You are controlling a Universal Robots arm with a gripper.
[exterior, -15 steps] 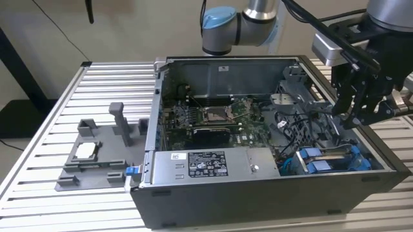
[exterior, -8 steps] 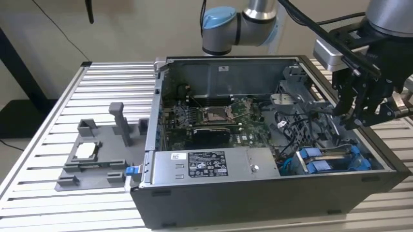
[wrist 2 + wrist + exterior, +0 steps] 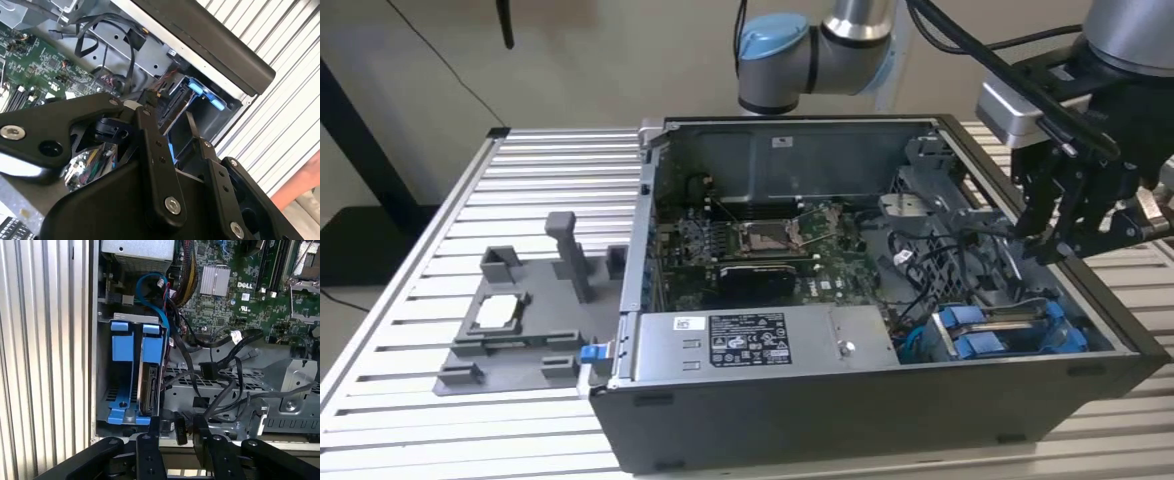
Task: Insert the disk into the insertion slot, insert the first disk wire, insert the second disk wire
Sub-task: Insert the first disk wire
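The disk (image 3: 148,390) stands on edge in its blue frame (image 3: 152,347) inside the insertion slot (image 3: 102,365), the dark metal bay at the case's front corner. In the exterior view the disk (image 3: 994,330) sits low at the case's right end. My gripper (image 3: 1074,245) hangs above that end, over the case's right wall, with its fingers apart. In the first wrist view the gripper (image 3: 176,424) is just short of the bay, and a small black connector (image 3: 178,432) shows in the gap. Loose black wires with plugs (image 3: 207,371) lie beside the bay.
A blue cable (image 3: 150,295) loops above the bay. The motherboard (image 3: 774,250) fills the case's middle, and the grey power-supply box (image 3: 747,340) lies along its front. A grey fixture tray (image 3: 520,320) stands on the slatted table (image 3: 547,160) at the exterior view's left.
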